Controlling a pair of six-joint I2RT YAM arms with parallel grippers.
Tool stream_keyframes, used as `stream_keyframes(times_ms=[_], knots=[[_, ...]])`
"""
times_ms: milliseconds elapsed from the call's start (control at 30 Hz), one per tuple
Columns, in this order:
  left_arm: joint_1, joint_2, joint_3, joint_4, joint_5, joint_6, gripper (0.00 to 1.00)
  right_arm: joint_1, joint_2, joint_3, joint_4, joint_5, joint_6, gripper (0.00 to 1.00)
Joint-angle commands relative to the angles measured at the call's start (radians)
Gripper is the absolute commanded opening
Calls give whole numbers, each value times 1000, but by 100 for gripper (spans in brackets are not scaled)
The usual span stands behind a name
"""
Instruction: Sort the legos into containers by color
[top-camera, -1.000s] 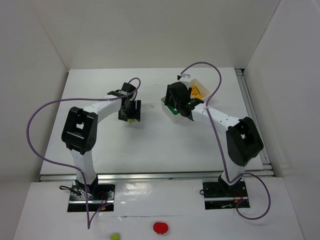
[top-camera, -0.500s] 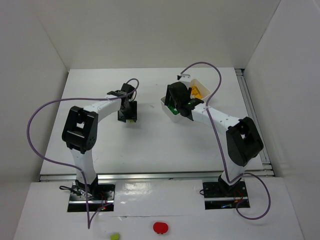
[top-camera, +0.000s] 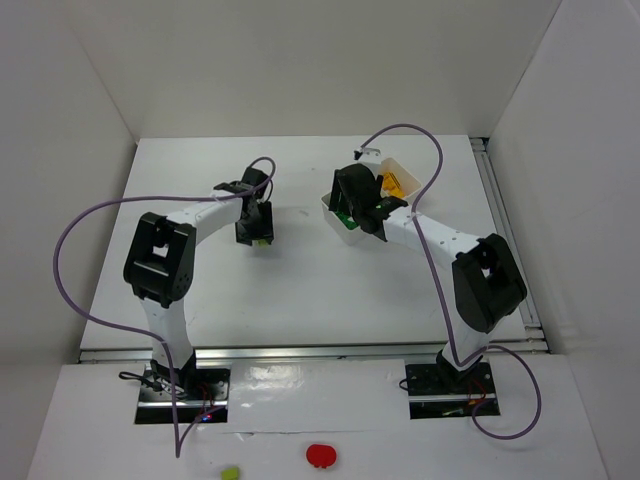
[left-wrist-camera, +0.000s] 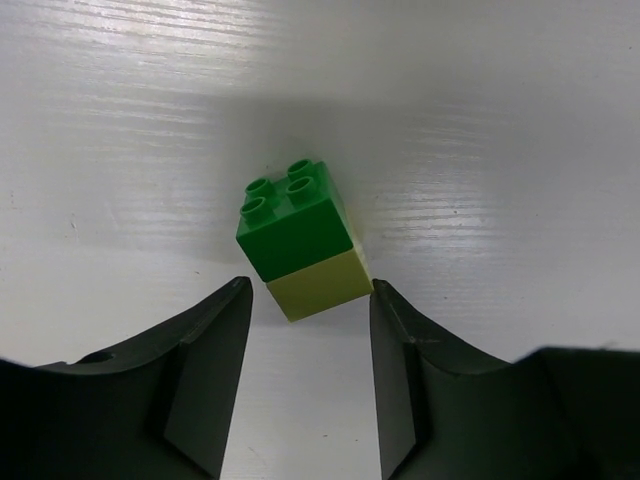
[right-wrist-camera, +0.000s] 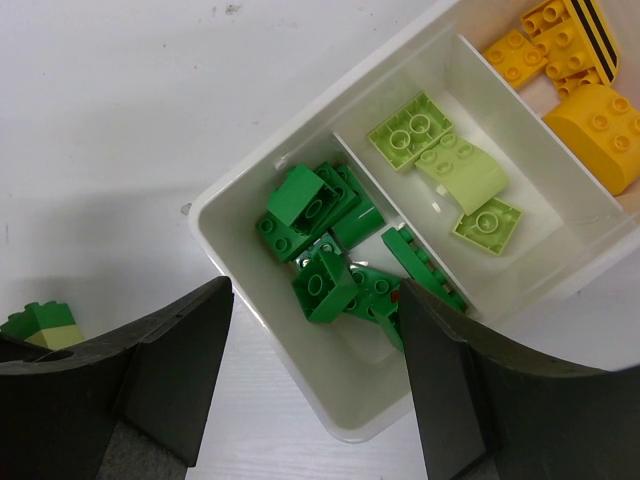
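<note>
A dark-green studded plastic brick stacked on a pale lime one (left-wrist-camera: 300, 240) stands slightly tilted on the white tabletop (left-wrist-camera: 500, 120). It is well apart from the white three-compartment plastic tray (right-wrist-camera: 268, 350), off the end where the tray's dark-green bricks (right-wrist-camera: 320, 250) lie.

The left pincer (left-wrist-camera: 308, 285) straddles the stack's lime half, partway closed. One finger touches the brick and a sliver of tabletop shows beside the other, so nothing is clamped yet. The right pincer (right-wrist-camera: 315, 290) hangs wide apart and empty over the tray's green compartment.

To do this step well, the left pincer should probably close squarely on the lime faces, since the tilt could make a corner twist out. The two colours also need pulling apart before either is dropped.

Bare tabletop lies between the stack and the tray. The right arm above the tray probably has to give way first, and the enclosure walls stand well off.
</note>
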Motion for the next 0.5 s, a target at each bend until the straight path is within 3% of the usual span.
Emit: stream_keyframes(times_ms=[0,267,467], knots=[[13,-44,-13,-20,-18,-42,62,-5,-25,36,-11,1,-12,74],[31,-83,-56,-11,-27,-64,63,-5,-25,36,-11,-8,-12,74],[31,-83,-56,-11,-27,-64,58,-5,-25,36,-11,-17,-12,74]])
